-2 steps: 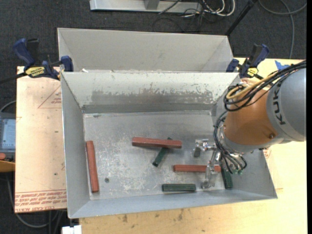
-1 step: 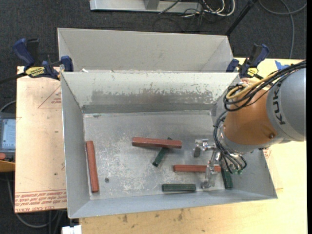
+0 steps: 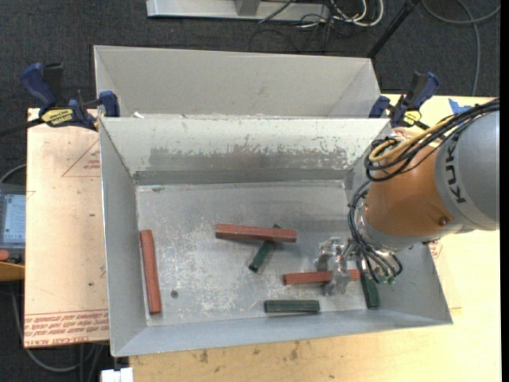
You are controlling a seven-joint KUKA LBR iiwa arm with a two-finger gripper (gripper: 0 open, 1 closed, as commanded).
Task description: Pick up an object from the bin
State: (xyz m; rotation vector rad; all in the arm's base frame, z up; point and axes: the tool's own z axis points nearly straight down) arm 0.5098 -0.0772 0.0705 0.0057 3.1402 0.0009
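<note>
My gripper [image 3: 336, 267] is low in the bin's right front part, right over the right end of a short red-brown bar [image 3: 304, 278] that lies flat on the floor. A dark green stick [image 3: 371, 293] lies just right of the gripper, partly under the arm's cables. In front of the red-brown bar, a dark green bar [image 3: 292, 307] rests near the bin's front wall.
A long red-brown bar [image 3: 256, 233] lies across the middle with a short dark green stick [image 3: 261, 257] poking out from under it. Another red-brown bar [image 3: 150, 271] runs along the left wall. The arm's orange cover hangs over the bin's right side.
</note>
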